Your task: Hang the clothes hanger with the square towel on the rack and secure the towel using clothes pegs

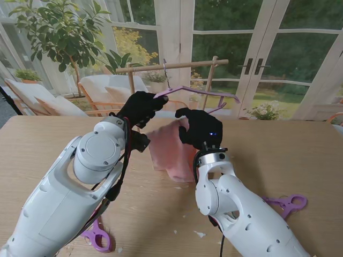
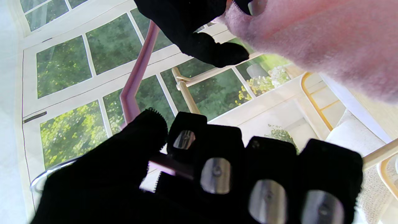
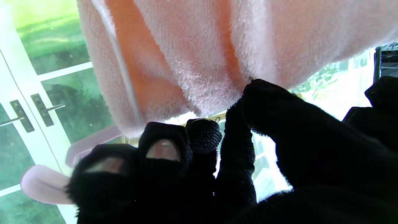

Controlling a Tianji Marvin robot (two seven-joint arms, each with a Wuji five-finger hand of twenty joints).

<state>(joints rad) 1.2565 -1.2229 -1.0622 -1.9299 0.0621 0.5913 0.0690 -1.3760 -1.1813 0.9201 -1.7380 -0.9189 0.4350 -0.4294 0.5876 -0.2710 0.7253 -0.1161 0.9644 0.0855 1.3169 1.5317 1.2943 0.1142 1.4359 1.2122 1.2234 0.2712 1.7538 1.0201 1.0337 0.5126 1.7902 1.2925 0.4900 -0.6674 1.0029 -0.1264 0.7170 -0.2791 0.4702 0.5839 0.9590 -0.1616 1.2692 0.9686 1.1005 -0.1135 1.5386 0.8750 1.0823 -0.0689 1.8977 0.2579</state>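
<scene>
In the stand view the purple clothes hanger [image 1: 199, 92] is held up in front of the wooden rack [image 1: 177, 66]. Its metal hook [image 1: 164, 68] crosses the rack's bar; I cannot tell if it rests on it. My left hand [image 1: 140, 107] is shut on the hanger's left shoulder, with the fingers [image 2: 214, 168] wrapped round the purple bar [image 2: 136, 81]. The pink square towel [image 1: 171, 149] hangs from the hanger down to the table. My right hand [image 1: 201, 128] is closing on the towel's upper edge [image 3: 192, 62], beside the hanger's end [image 3: 40, 183].
Two purple clothes pegs lie on the wooden table [image 1: 43, 144]: one [image 1: 98, 235] near my left forearm, one [image 1: 289, 203] right of my right forearm. Small white scraps [image 1: 199, 234] lie near the front. Glass doors and plants stand behind the rack.
</scene>
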